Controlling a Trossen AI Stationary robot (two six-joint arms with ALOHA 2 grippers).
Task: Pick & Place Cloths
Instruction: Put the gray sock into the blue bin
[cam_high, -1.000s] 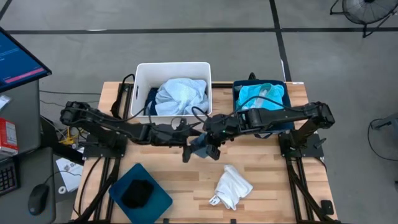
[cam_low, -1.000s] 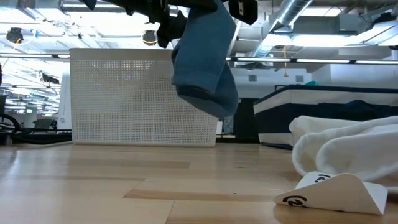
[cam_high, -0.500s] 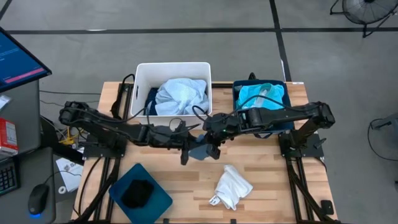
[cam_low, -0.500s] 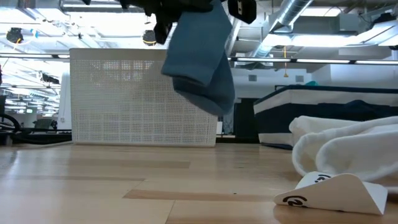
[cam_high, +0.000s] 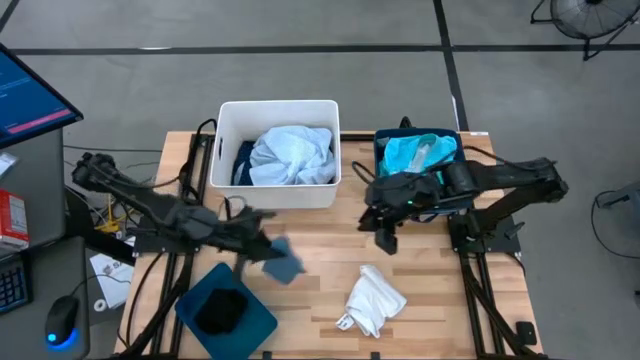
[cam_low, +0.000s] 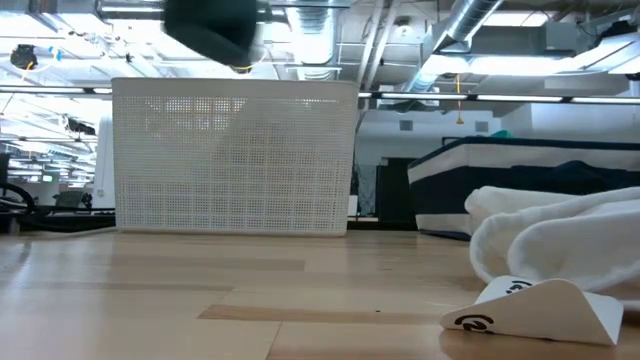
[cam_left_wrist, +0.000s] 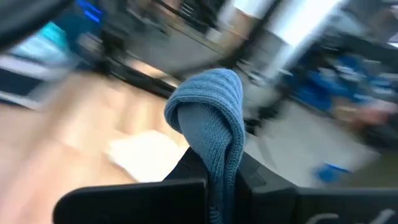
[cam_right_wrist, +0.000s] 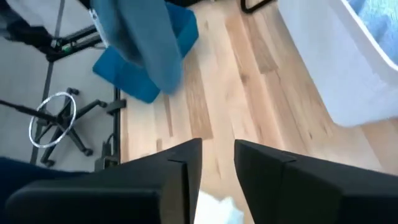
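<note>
My left gripper (cam_high: 262, 252) holds a matt, ribbed knit slate-blue cloth (cam_left_wrist: 211, 121) over the smooth, pale, lightly glossy wooden table (cam_high: 320, 290), while beyond my right gripper (cam_right_wrist: 216, 163) stands a perforated white plastic bin (cam_low: 233, 157) and beside it lies a soft, crumpled white cloth (cam_high: 374, 299).

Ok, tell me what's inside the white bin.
The white bin holds a crumpled pale blue cloth on top, with a navy cloth at its left edge. Anything beneath them is covered.
</note>
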